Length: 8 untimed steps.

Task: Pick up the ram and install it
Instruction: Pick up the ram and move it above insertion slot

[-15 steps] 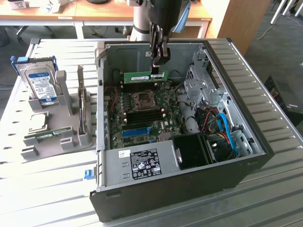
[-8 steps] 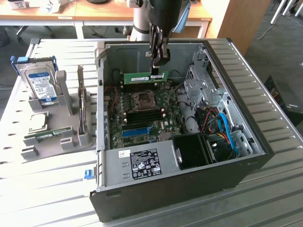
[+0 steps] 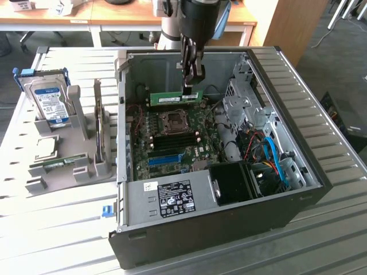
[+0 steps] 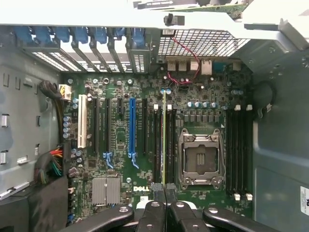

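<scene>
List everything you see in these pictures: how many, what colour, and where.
computer case: one, black and grey, open, on the table
motherboard: one, green, inside the case
processor socket: one, silver frame, on the motherboard
power supply: one, grey with a black label, inside the case's near wall
ram: one, green, held above the motherboard
holder: one, grey, on the exterior view's left of the case
hard drive: one, blue-white label, upright in the holder
processor chip: one, silver, in the holder
second memory stick: one, green, lying in the holder
table: one, grey slats, under everything
gripper: one, black, shut on the ram
</scene>
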Available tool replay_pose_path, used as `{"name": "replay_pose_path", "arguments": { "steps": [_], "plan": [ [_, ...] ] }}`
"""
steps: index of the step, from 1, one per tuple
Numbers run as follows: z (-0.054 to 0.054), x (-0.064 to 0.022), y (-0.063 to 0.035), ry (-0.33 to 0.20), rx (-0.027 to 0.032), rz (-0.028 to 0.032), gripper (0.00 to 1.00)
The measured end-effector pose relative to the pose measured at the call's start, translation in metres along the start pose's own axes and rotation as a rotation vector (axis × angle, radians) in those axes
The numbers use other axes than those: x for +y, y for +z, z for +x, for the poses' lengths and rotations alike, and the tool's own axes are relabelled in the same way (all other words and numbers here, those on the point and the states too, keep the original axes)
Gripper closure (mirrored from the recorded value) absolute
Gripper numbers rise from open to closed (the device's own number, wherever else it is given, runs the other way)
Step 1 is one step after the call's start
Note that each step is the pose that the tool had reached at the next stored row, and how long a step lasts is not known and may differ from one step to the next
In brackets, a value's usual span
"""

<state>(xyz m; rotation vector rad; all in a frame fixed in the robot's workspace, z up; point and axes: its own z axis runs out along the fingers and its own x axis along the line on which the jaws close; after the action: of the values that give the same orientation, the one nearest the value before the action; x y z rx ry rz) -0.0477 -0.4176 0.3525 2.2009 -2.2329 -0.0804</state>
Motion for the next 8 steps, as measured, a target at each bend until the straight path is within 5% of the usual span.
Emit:
{"name": "replay_pose_path", "arguments": {
  "steps": [8],
  "plan": [
    [0.0, -0.0006, 0.0144, 0.0, 0.0, 0.0, 0.89]
  ]
}}
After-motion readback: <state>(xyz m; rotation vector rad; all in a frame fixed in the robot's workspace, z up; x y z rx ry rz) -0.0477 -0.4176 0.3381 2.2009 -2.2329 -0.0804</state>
